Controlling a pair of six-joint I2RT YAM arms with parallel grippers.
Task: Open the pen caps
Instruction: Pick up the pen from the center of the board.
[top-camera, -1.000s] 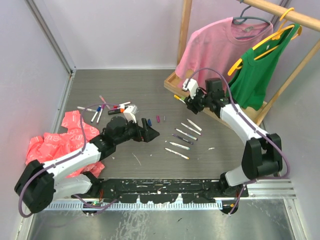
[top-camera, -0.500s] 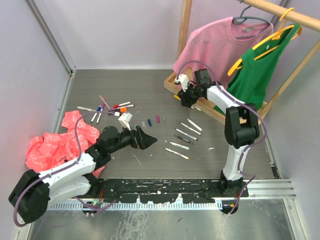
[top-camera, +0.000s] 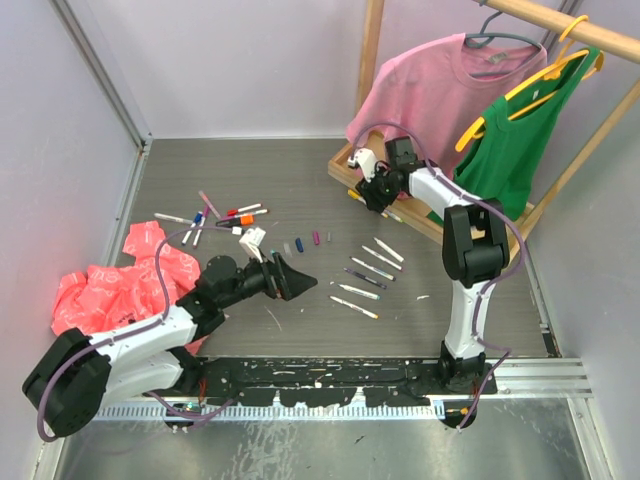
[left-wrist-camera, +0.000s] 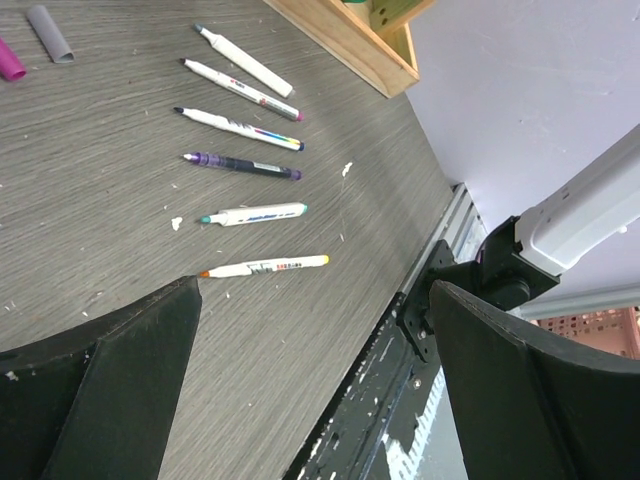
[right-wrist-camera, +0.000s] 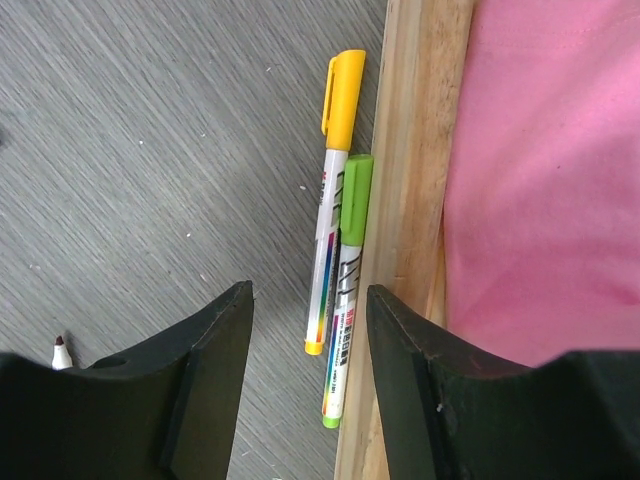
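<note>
By rail (right-wrist-camera: 420, 150): capped pens (right-wrist-camera: 326, 240), print illegible | left fingers (left-wrist-camera: 120, 400) wide | right fingers (right-wrist-camera: 200, 390) parted

Two pens (right-wrist-camera: 330, 230) side by side along rack base (right-wrist-camera: 415, 200).

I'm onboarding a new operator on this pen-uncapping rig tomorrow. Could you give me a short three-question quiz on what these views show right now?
1. True or false: the left gripper is holding a pen.
2. In the right wrist view, what colour is the cap of the pen lying closest to the wooden rack base? A) yellow B) green C) red
3. How many uncapped pens lie in the row in the left wrist view?

Key: 1 false, its jaws stand wide open and empty. 2 B. 3 six.
</note>
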